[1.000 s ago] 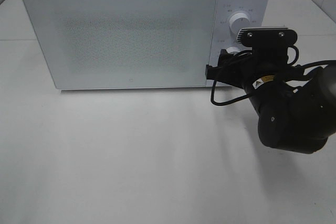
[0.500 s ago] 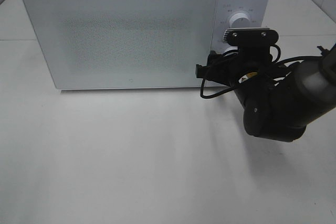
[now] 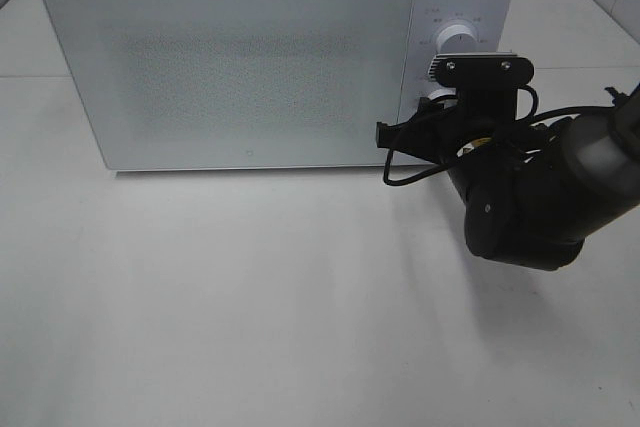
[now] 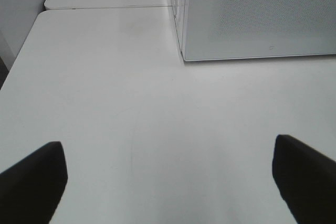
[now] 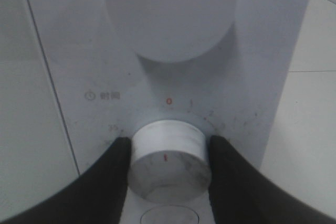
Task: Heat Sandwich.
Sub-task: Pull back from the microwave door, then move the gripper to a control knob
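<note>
Right gripper (image 5: 168, 157): pinching timer knob (image 5: 169, 165), at 6 o'clock of upper dial (image 5: 168, 14).
Left gripper (image 4: 168, 179): hanging spread wide over table (image 4: 147, 98).

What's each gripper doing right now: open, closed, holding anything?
Left gripper: open, nothing between the jaws.
Right gripper: closed on the timer dial, jaws touching both sides.

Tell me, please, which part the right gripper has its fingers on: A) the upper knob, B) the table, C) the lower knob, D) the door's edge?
C: the right wrist view shows the right gripper with a finger against each side of the lower knob, beneath the upper knob of the microwave.
</note>
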{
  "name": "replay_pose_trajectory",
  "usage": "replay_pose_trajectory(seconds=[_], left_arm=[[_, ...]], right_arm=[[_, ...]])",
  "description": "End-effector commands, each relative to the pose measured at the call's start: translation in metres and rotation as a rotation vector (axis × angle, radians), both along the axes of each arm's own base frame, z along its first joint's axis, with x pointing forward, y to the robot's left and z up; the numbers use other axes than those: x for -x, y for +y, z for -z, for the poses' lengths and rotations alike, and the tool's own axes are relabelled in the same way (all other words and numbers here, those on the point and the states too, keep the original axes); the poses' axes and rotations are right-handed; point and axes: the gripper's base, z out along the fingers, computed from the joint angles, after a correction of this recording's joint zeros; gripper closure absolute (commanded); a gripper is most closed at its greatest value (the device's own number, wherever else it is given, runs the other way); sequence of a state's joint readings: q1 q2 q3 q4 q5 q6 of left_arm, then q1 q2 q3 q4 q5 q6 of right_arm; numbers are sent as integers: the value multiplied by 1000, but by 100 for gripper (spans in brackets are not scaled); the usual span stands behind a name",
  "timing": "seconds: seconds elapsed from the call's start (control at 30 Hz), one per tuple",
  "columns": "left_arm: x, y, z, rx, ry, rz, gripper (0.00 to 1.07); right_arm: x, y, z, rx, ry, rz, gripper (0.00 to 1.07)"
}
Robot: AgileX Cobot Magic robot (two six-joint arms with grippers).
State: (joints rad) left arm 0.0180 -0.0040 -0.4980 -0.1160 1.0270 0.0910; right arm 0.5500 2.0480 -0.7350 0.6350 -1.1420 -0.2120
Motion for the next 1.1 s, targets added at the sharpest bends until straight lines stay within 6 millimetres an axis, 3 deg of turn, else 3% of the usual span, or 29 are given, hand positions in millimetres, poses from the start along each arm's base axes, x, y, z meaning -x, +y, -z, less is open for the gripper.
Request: replay_pose_trajectory(seconds=[0.03,0.13,0.7,0.9,1.1], left_arm=[[4,0,1,6,-24,-3,3],[4,0,1,6,-24,-3,3],[4,0,1,6,-24,-3,3],[4,0,1,6,-24,-3,3],[4,0,1,6,-24,-3,3]], right_arm=[[-2,2,-4,-9,-18,-14,95],[-2,2,-4,-8,-18,-14,99],[-3,2,-8,-40,-66,-3,97],[-3,4,-10,-197,-85,8,97],[-4,3,-16,-471,-144,54,97]])
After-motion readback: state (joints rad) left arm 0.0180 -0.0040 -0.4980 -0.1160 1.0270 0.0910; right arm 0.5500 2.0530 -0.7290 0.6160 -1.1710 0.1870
